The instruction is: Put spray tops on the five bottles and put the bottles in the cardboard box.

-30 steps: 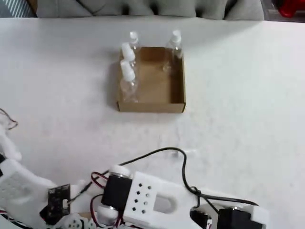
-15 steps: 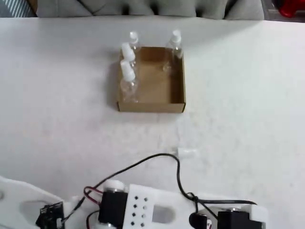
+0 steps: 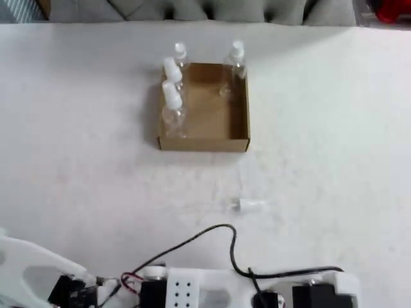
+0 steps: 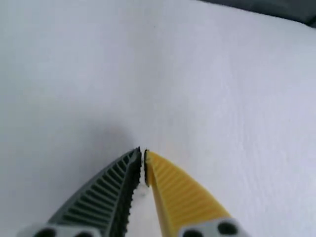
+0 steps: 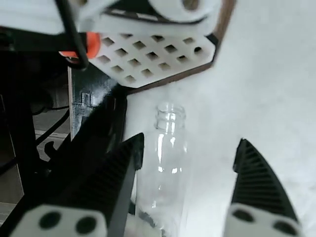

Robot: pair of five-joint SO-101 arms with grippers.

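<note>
The cardboard box (image 3: 239, 122) sits at mid-table, and several clear bottles with white spray tops (image 3: 172, 96) stand in it, most along one side and one (image 3: 237, 58) in a far corner. A loose spray top (image 3: 248, 205) lies on the table in front of the box. In the right wrist view a clear bottle without a top (image 5: 169, 153) is between the spread black fingers of my right gripper (image 5: 190, 143), which is open. My left gripper (image 4: 143, 157) is shut on nothing, its grey and yellow tips meeting just over the bare white table.
White arm parts and black motors (image 3: 314, 296) line the near edge of the table, with a black cable (image 3: 212, 232) looping out over it. A white lattice plate (image 5: 153, 54) of an arm base stands just beyond the bottle's neck.
Both arms have pulled back toward the near table edge in the high view. The cable moved off the loose spray top, which now lies in the open.
</note>
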